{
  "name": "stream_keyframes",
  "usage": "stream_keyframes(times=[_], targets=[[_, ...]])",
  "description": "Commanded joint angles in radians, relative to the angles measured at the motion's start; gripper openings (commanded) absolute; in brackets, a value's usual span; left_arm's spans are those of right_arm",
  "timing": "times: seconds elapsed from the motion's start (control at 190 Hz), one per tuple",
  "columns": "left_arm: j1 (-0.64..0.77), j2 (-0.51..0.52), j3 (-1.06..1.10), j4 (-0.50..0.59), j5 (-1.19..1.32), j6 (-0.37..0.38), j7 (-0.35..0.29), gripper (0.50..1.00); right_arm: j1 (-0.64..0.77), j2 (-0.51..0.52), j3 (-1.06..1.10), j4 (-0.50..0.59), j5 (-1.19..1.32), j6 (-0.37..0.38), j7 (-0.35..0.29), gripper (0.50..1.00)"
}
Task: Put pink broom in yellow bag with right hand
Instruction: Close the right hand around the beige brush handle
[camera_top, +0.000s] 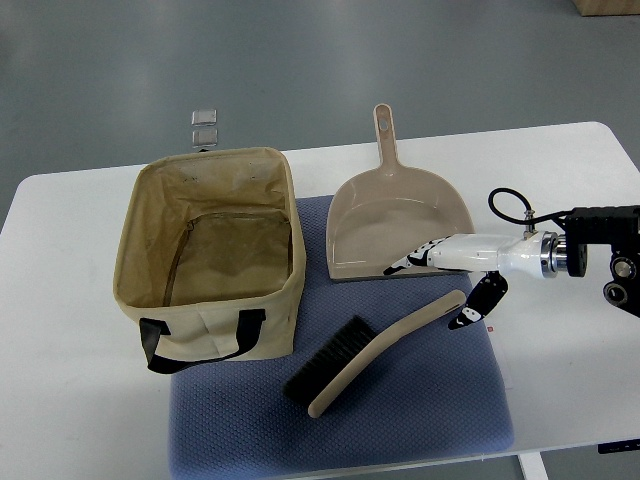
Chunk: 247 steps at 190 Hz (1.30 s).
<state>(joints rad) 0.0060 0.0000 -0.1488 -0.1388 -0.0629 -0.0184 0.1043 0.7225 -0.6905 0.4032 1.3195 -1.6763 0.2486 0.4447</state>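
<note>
White counter (80, 420), blue mat (420, 400): we reach for the broom (375, 352).
Our right robot hand (455, 285) hovers open-fingered at the handle's upper-right tip; its long axis slants down-left to the bristles. Left of it, the yellow bag (215, 345) stands open. We see no left arm.

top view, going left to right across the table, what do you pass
open yellow bag → broom → right robot hand over the broom's handle end. The dustpan overlaps the broom in this order, so it is left out.
</note>
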Motion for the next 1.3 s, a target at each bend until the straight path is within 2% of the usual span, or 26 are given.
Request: stream_keyframes(times=[0.0,0.294,0.515,0.562,0.636,0.673,0.825,1.062,1.293], targets=[[0.0,0.0,0.0,-0.001,0.0,0.0,0.0,1.0,-0.02,0.011,-0.001,0.001,-0.051,-0.043,-0.001,0.928],[0.0,0.0,0.0,-0.001,0.0,0.0,0.0,1.0,-0.052,0.031,-0.001,0.01,-0.105,-0.081,-0.001,0.926],[0.0,0.0,0.0,0.001,0.0,0.0,0.0,1.0,-0.058,0.031,-0.001,0.001,-0.108,-0.109,-0.001,0.901],[0.0,0.0,0.0,0.001,0.0,0.0,0.0,1.0,-0.066,0.029,-0.001,0.001,-0.108,-0.118,-0.001,0.872],[0.0,0.0,0.0,-0.001,0.0,0.0,0.0,1.0,-0.074,0.029,-0.003,0.001,-0.108,-0.127,0.0,0.858],[0.0,0.0,0.0,-0.001,0.0,0.0,0.0,1.0,-0.078,0.029,-0.001,0.001,-0.109,-0.131,0.0,0.832],[0.0,0.0,0.0,-0.001,0.0,0.0,0.0,1.0,-0.087,0.029,-0.001,0.001,-0.109,-0.14,0.0,0.795],[0.0,0.0,0.0,0.001,0.0,0.0,0.0,1.0,-0.094,0.043,-0.001,-0.002,-0.134,-0.144,-0.001,0.691],[0.0,0.0,0.0,0.001,0.0,0.0,0.0,1.0,-0.103,0.046,-0.001,-0.01,-0.135,-0.166,-0.003,0.66]])
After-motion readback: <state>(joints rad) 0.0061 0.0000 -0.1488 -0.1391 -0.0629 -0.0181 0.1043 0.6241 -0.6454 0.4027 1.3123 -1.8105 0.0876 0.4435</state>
